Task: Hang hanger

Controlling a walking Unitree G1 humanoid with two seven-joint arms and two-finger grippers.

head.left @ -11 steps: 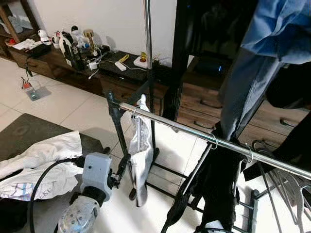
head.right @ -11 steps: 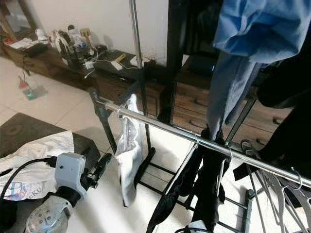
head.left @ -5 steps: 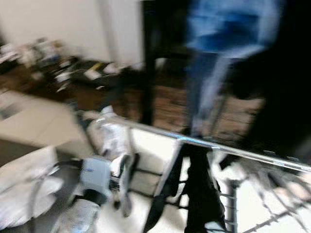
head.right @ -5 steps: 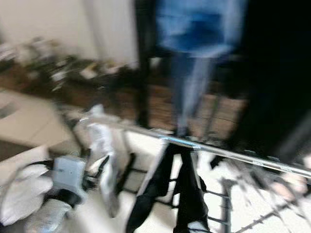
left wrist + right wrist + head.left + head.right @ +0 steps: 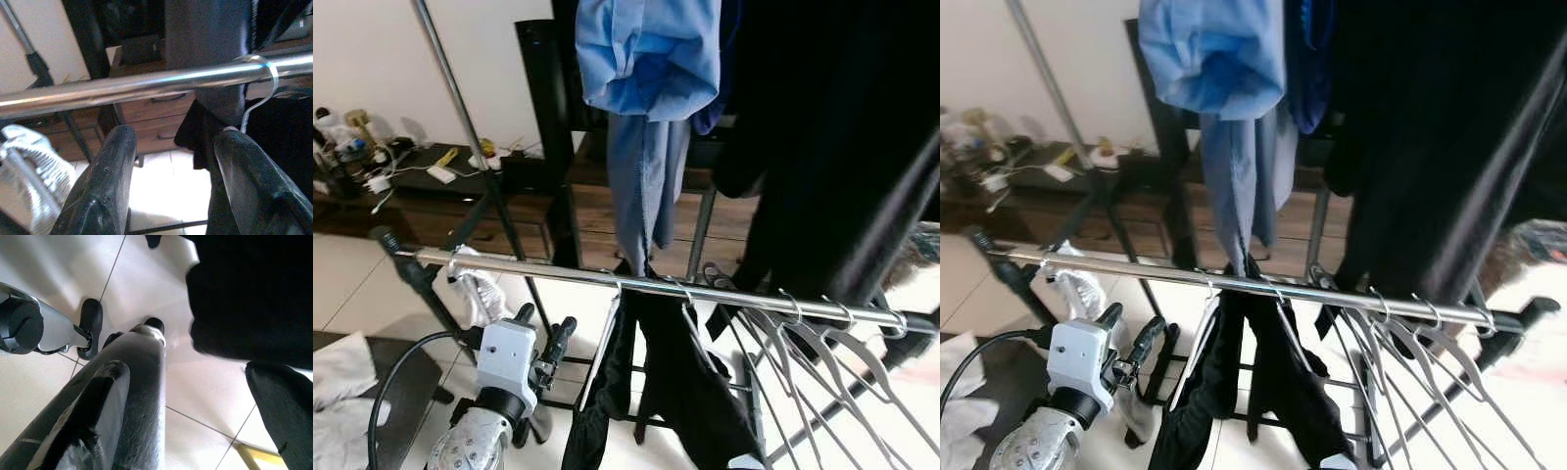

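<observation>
The room had a pale tiled floor (image 5: 352,294) and a low dark wooden counter (image 5: 431,191) along the white wall, with small things on it. In the left eye view a chrome rail (image 5: 558,271) crossed the scene. A white garment on a hanger (image 5: 481,294) hung from the rail near its left end. A black garment (image 5: 680,382) hung from the middle of the rail, and a group of bare hangers (image 5: 803,338) hung toward its right end. Blue clothing (image 5: 646,88) and a large dark garment (image 5: 842,147) hung above the rail. The left gripper (image 5: 540,338) was just below the rail, between the white garment and the black garment, with its fingers spread and empty.

In the left wrist view the two fingers (image 5: 110,181) stood apart under the rail (image 5: 146,85), and a metal hook (image 5: 264,78) sat on the rail.

In the right wrist view the right gripper (image 5: 195,416) pointed at the floor, its fingers (image 5: 98,406) wide apart, holding nothing.
</observation>
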